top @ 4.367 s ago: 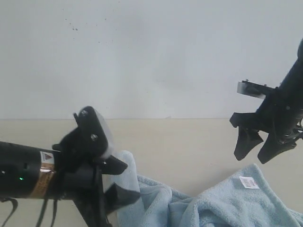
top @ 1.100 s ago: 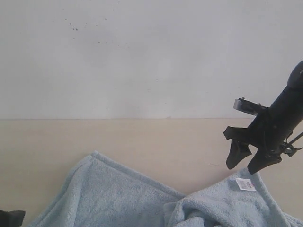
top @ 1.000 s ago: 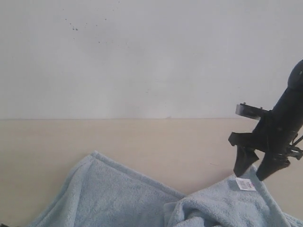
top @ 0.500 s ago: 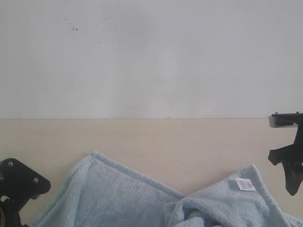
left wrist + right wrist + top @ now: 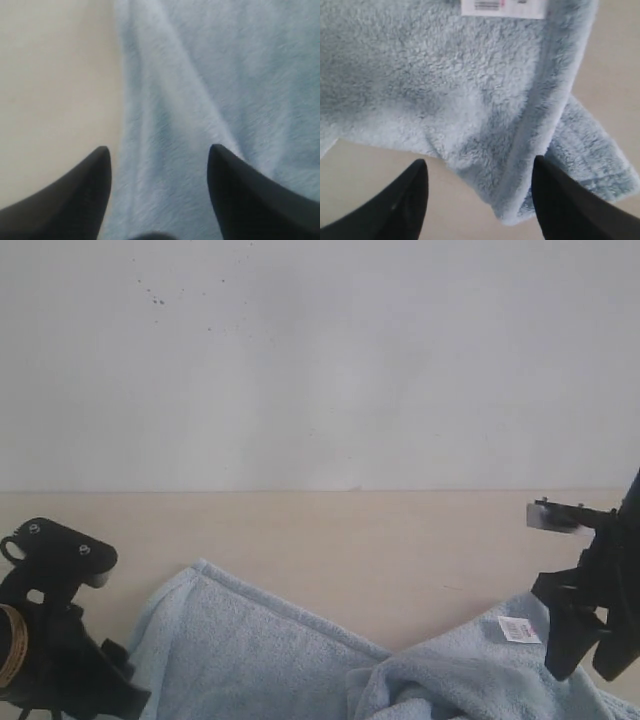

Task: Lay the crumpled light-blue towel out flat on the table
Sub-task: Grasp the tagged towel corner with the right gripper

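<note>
— What colour is the fluffy terry-cloth towel (image 5: 260,640)?
— Plain pale light blue; its small rectangular tag (image 5: 518,630) is white with pinkish print.
— And the smooth tabletop (image 5: 330,530)?
— Pale beige, unpatterned. The wall (image 5: 320,360) is off-white with dark specks. The left gripper (image 5: 157,150) and right gripper (image 5: 477,162) are black.

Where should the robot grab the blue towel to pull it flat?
Probably the corner with the white tag, coming down from above with the right gripper. That corner of the towel has a hemmed edge lying free on the table, while the middle is bunched.
</note>
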Tool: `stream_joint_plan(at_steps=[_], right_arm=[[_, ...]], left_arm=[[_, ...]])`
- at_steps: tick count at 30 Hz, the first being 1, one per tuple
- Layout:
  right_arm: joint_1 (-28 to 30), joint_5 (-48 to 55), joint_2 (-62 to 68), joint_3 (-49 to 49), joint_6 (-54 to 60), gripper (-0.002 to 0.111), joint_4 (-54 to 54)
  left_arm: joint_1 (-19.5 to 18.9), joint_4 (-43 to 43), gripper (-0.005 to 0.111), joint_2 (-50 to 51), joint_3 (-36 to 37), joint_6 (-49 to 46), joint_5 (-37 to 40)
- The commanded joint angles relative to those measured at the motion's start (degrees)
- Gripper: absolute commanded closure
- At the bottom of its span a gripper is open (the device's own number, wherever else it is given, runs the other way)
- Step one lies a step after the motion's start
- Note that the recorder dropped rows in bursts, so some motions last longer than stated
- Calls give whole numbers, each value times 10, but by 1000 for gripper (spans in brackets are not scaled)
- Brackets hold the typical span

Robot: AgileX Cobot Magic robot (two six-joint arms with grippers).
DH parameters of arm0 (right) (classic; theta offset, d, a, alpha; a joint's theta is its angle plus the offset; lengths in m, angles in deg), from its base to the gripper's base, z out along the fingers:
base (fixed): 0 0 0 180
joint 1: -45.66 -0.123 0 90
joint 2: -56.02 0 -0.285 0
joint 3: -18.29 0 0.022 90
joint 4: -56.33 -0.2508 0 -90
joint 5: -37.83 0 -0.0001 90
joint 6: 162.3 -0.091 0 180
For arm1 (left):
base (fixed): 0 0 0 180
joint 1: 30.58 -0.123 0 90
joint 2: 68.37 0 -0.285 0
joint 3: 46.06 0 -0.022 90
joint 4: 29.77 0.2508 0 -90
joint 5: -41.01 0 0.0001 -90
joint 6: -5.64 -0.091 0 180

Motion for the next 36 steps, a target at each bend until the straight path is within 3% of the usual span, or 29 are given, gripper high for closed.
stream_joint_plan(at_steps=[1, 17, 23, 26, 32, 36], right_arm=[[1, 0, -3, 56, 24, 50, -1], [1, -38, -3, 102, -21, 50, 67], [1, -42, -3, 136, 12, 52, 30], [1, -46, -3, 144, 21, 64, 20], [1, -44, -3, 144, 19, 107, 15], [1, -15, -3, 124, 19, 108, -27]], left_arm=[[-1, -51, 52, -3, -3, -2, -96], [-1, -57, 52, -4, -3, -2, -103], [-1, -57, 52, -4, -3, -2, -108], [-1, -57, 52, -4, -3, -2, -108], [-1, -57, 52, -4, -3, -2, -107], [-1, -57, 52, -4, -3, -2, -107]])
